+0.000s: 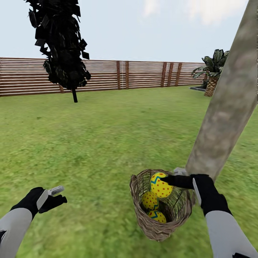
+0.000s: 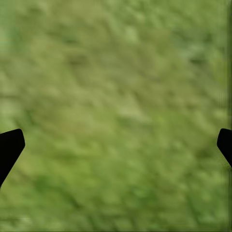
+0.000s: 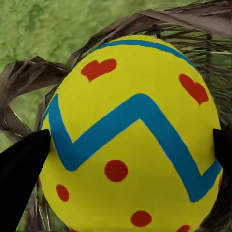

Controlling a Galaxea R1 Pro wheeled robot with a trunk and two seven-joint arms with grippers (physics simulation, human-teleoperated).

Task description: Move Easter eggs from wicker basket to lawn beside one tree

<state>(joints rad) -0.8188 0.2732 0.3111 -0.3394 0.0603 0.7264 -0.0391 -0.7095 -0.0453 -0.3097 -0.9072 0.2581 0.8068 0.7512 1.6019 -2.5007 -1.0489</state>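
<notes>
The wicker basket (image 1: 154, 227) stands on the lawn (image 1: 107, 136) right at the foot of the thick pale tree (image 1: 225, 107). My right gripper (image 1: 170, 175) is shut on one Easter egg (image 1: 160, 185) at the height of the basket's rim. In the right wrist view that egg (image 3: 125, 140) sits between the two black fingertips (image 3: 21, 169), with the basket weave (image 3: 29, 82) behind it. Two more eggs lie deeper in the basket, one (image 1: 150, 200) above the other (image 1: 157, 216). My left gripper (image 1: 60, 195) hangs open over bare grass to the left, its fingertips (image 2: 9, 147) wide apart.
A thin-trunked tree with dark foliage (image 1: 62, 46) stands far back on the left. The brown slat fence (image 1: 143, 73) runs across the back. A potted palm (image 1: 213, 71) is at the far right. Open grass stretches between me and the fence.
</notes>
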